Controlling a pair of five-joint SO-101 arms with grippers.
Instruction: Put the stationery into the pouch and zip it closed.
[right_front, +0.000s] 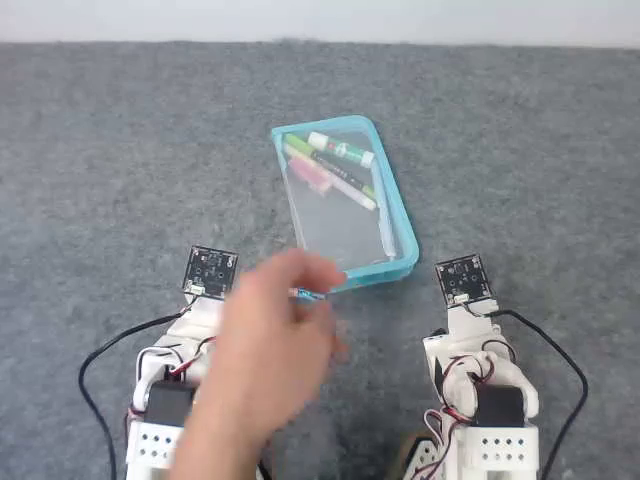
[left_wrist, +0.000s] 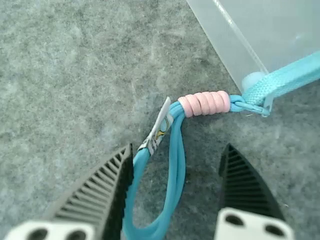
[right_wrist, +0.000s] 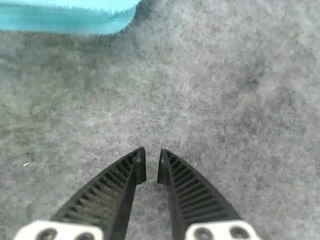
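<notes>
A clear pouch (right_front: 345, 215) with a teal zip edge lies in the middle of the grey mat, holding several pens and markers (right_front: 335, 165). From its near corner runs a zip pull: pink beads (left_wrist: 204, 103) and a teal cord loop (left_wrist: 172, 165) with a small tag. My left gripper (left_wrist: 177, 167) is open, low over the mat, with the cord loop lying between its fingers (left_wrist: 112, 187). A person's hand (right_front: 275, 350) covers the left arm. My right gripper (right_wrist: 151, 167) is shut on nothing, over bare mat just short of the pouch's teal edge (right_wrist: 65, 17).
The grey felt mat (right_front: 120, 150) covers the whole table. The left arm's base (right_front: 160, 430) and the right arm (right_front: 480, 380) stand at the near edge, each with a cable beside it. Open mat lies to both sides of the pouch.
</notes>
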